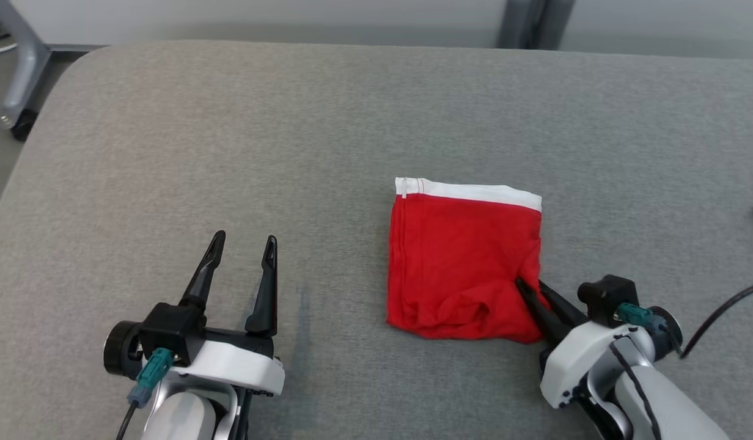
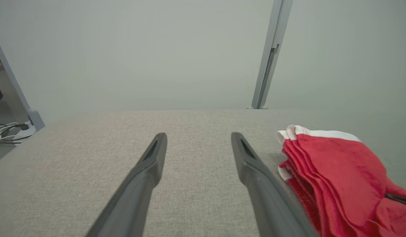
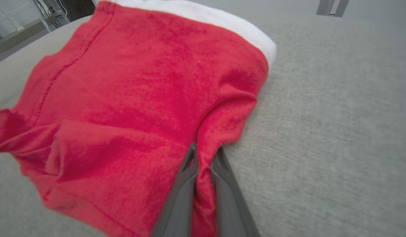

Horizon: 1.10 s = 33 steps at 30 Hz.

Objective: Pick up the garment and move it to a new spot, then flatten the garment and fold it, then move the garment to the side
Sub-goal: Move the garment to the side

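**Right pincer nips the folded red garment's near corner; left pincer stands wide and empty**

Head view: the garment (image 1: 465, 263) lies right of centre on a grey woven pad (image 1: 291, 122) with a rounded far-left corner. It is folded into a rough square of soft red knit. A white band (image 1: 474, 190) runs along its far edge, a stitched seam runs down its left side, and the near edge is rumpled. The right gripper (image 1: 530, 284) has its dark tapered fingers close together at the near right corner, with cloth bunched around them. The left gripper (image 1: 245, 238) rests well to the left of the garment, its fingers spread wide with nothing between them. A grey metal leg (image 1: 22, 73) stands beyond the pad's far-left corner, and a black cable (image 1: 719, 318) curves in at the right edge.

Left wrist view: this low angle shows the fold's stacked layers edge-on, which the head view does not. The red leaves lie one upon another, with white trim at the far end. The spread fingers frame bare weave, and the right finger sits just beside the cloth. A pale upright post (image 2: 270, 59) rises behind the pad, and loose wires (image 2: 5, 130) lie on the floor at left.

Right wrist view: close up, the knit's fuzzy nap and a dotted line of stitching are plain. The two fingers pinch a raised ridge of red fabric between them, with creases fanning out from it.
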Available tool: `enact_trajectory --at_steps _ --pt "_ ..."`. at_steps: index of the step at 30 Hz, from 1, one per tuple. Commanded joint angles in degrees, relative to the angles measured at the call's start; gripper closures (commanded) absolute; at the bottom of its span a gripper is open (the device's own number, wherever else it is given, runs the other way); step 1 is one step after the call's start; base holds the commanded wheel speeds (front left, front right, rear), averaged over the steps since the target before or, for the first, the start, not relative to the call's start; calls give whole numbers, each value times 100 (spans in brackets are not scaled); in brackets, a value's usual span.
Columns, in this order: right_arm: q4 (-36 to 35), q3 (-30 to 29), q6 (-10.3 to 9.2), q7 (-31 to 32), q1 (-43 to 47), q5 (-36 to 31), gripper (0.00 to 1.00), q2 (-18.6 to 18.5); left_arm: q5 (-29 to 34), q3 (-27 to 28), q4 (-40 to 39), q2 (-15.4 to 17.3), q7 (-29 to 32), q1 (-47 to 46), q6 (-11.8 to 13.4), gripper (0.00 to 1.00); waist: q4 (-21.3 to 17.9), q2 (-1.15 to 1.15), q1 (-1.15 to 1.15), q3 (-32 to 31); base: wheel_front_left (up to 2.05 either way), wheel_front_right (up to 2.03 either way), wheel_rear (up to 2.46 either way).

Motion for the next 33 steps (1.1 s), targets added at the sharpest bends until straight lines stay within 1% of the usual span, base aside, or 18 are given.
enact_trajectory --at_steps 1,5,11,15,18,21,23,29,31,33 --pt "-17 -9 -16 -55 118 14 100 -167 29 16 -48 42 -30 -27 -1 0 -358 0 0 30 0 0 0" --pt "-325 -44 -15 -15 311 8 100 -593 79 19 -164 130 -31 -57 -9 0 -893 0 0 94 0 0 0" --pt "-806 -293 -9 182 431 -140 100 -1224 196 -73 -326 262 71 -228 -46 0 -1578 0 0 317 0 0 0" --pt "-1025 -255 -10 327 146 -217 100 -1542 285 -152 -418 365 199 -346 -84 0 -1962 0 0 491 0 0 0" --pt "-1043 -253 -10 270 -200 -205 100 -1753 360 -203 -516 477 313 -445 -112 0 -2173 0 0 623 0 0 0" --pt "-964 -344 -9 141 -638 -192 100 -1950 420 -241 -638 542 418 -541 -131 0 -2305 0 0 766 0 0 0" --pt "-826 -474 -10 79 -874 -107 100 -2106 472 -294 -719 583 478 -621 -161 0 -2320 0 0 854 0 0 0" --pt "-378 -943 -9 -44 -1294 83 100 -2599 597 -422 -977 703 666 -877 -247 0 -2169 0 0 1196 0 0 0" --pt "-170 -1043 -9 -90 -1371 161 100 -2647 640 -444 -1069 739 719 -943 -252 0 -2122 0 0 1316 0 0 0" --pt "44 -1079 -9 -125 -1454 191 100 -2605 669 -453 -1147 784 781 -986 -241 0 -2091 0 0 1412 0 0 0"
